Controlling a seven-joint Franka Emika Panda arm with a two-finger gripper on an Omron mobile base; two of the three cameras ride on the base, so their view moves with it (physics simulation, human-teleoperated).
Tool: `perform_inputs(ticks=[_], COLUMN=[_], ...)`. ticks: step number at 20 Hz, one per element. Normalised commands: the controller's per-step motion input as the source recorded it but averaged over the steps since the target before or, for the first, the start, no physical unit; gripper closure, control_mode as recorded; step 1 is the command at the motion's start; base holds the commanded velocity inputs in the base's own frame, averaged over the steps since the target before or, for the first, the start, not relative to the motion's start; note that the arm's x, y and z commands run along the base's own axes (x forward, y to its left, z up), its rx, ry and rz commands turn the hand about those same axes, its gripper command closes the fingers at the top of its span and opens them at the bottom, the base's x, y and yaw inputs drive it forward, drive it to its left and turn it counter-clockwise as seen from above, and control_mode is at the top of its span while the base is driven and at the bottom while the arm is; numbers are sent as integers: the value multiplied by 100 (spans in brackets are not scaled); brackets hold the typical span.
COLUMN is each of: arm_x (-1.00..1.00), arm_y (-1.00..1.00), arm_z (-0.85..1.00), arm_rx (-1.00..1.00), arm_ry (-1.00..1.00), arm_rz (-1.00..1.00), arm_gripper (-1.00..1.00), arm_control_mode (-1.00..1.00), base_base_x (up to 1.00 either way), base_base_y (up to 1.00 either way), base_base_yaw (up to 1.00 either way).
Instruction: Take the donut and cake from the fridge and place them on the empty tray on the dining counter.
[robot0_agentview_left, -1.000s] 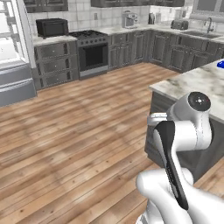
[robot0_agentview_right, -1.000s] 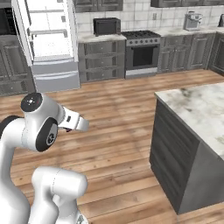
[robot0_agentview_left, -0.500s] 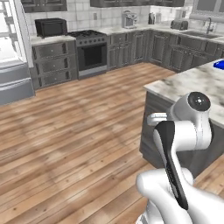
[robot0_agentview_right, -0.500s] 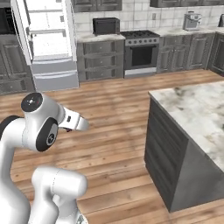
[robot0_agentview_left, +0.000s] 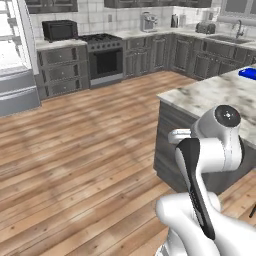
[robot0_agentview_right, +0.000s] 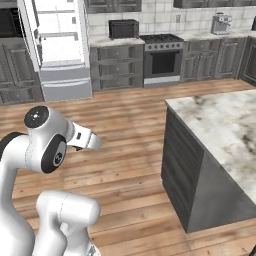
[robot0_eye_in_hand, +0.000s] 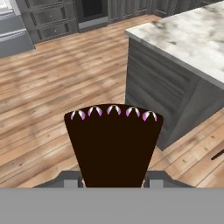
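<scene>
Dark brown wedge of cake (robot0_eye_in_hand: 113, 146), pink-dotted along its wide edge, clamped between half-closed gripper (robot0_eye_in_hand: 113, 178) jaws. Carrying step, judging by veined white-grey marble dining counter (robot0_agentview_right: 225, 127) close on the right. Next: reach over that top, find the tray, lower, release.

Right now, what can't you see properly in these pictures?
- Jaws: in the hand view, the cake covers their tips.
- Fridge shelves: in the right base view, too small and washed-out white to tell what's inside.
- Dining counter: in the right base view, cut off by the right edge.
- Blue thing on that counter: in the left base view, cut by the right edge; can't name it.
</scene>
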Motion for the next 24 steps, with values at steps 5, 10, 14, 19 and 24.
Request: perform_inputs(ticks=[5,10,14,19,24], arm_x=[0,0,0,0,0], arm_y=[0,0,0,0,0], arm_z=[0,0,0,0,0], arm_rx=[0,0,0,0,0], arm_ry=[0,0,0,0,0], arm_rz=[0,0,0,0,0], arm_gripper=[100,100,100,100,100], arm_control_mode=[100,100,100,100,100], base_base_x=[-30,-29,-27,-21,-20], base_base_y=[-49,-53,-54,-55,-55], base_base_yaw=[7,7,7,8,8])
